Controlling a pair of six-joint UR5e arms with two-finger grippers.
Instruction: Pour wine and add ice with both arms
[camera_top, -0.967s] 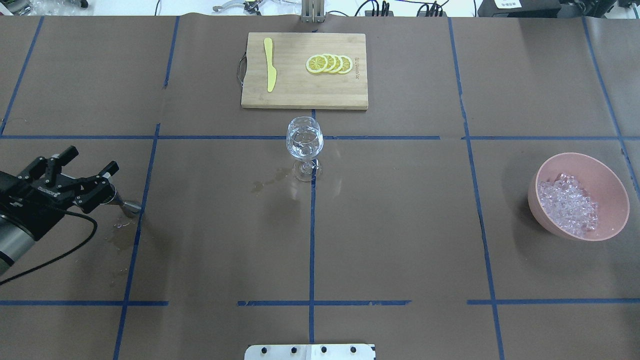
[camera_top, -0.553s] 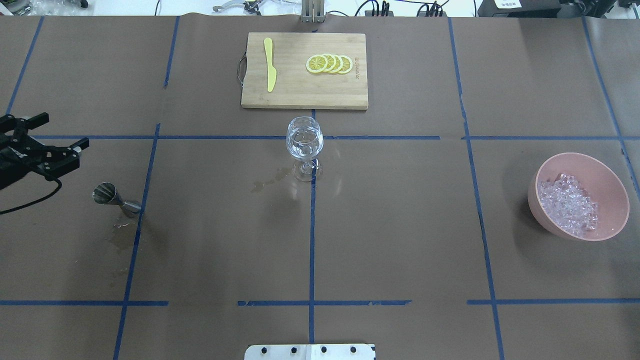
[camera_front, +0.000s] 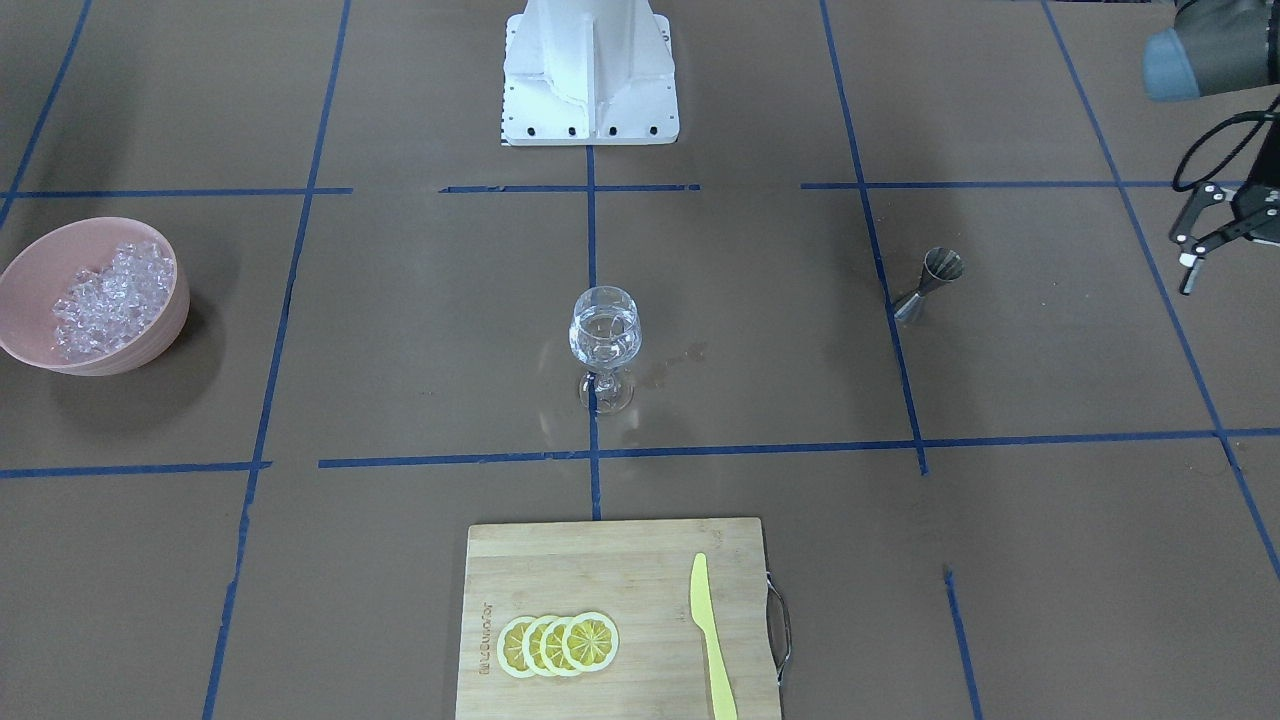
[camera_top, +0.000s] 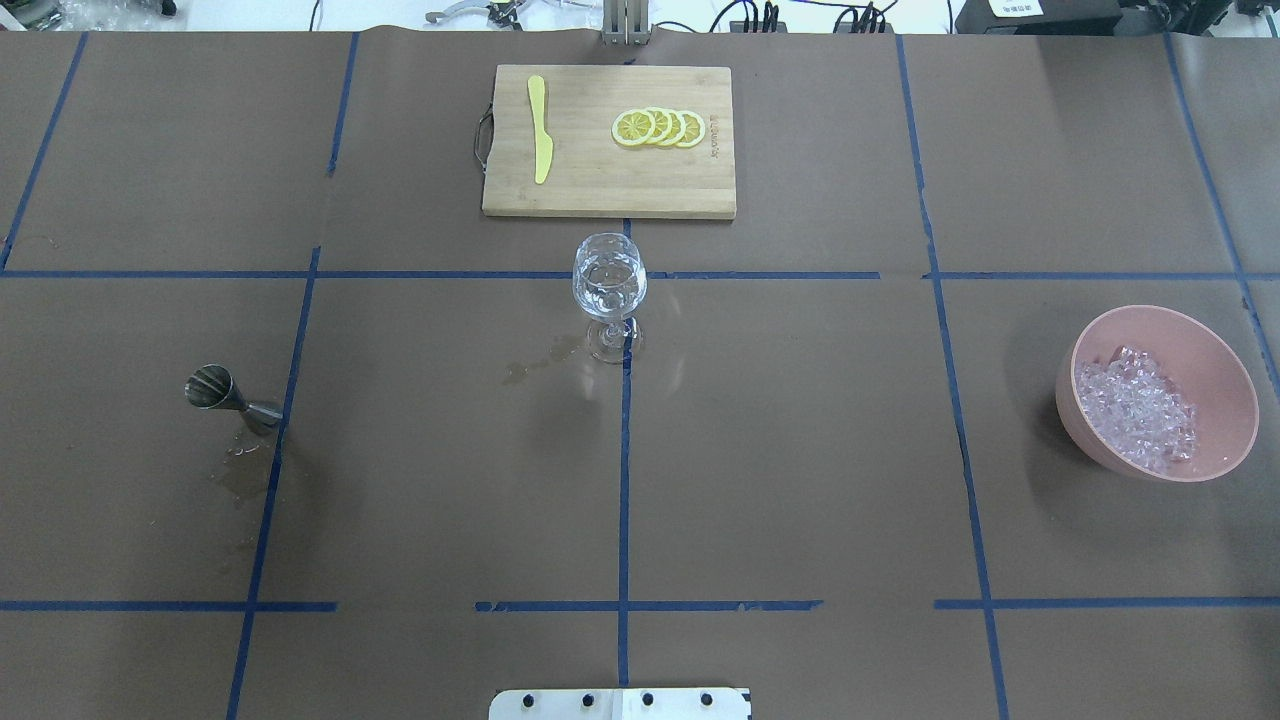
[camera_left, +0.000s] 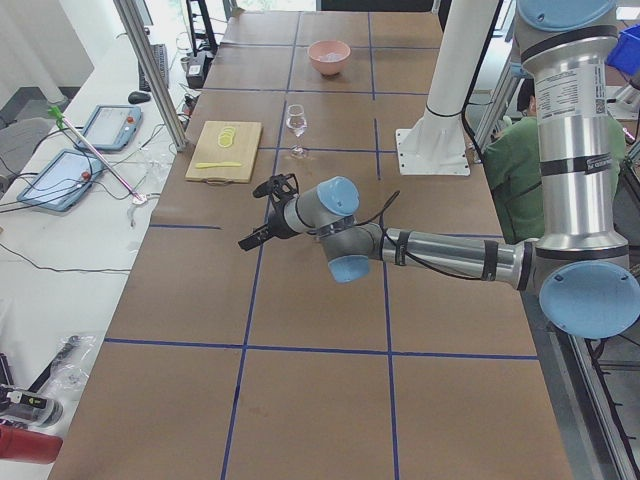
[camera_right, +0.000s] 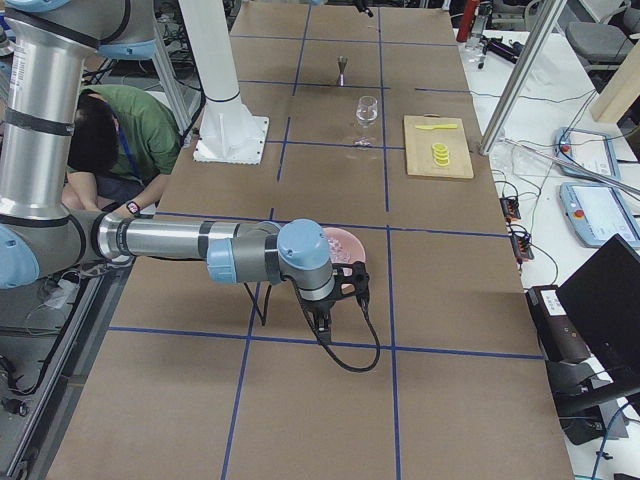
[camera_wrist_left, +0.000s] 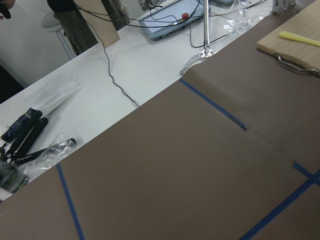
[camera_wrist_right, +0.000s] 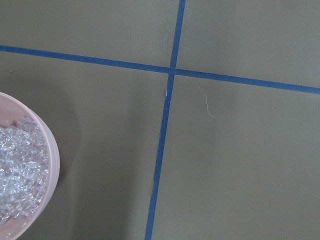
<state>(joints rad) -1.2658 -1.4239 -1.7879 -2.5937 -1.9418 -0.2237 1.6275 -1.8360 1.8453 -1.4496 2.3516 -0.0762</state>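
Since the earlier overhead frame the left gripper (camera_front: 1215, 240) has withdrawn out of that view, leaving the measuring cup (camera_top: 225, 397) standing alone on the desk (camera_top: 800, 450) beside a wet patch (camera_top: 240, 480). Ice (camera_top: 1138, 408) lies heaped in the pink bowl (camera_top: 1220, 380) on the desk's right side, well apart from the wine glass (camera_top: 608, 290). The glass stands upright at centre with clear liquid in it, near the cutting board (camera_top: 600, 190) that carries lemon slices (camera_top: 660, 128) and a yellow knife (camera_top: 540, 130). Left jaws: spread, holding nothing, above the desk's left side. The right gripper (camera_right: 325, 325) hangs just beside the bowl; its jaws are parted. Pouring appears finished and the ice step is in hand. The next move calls for the right gripper to take ice from the bowl and carry it across to the glass without upsetting it.
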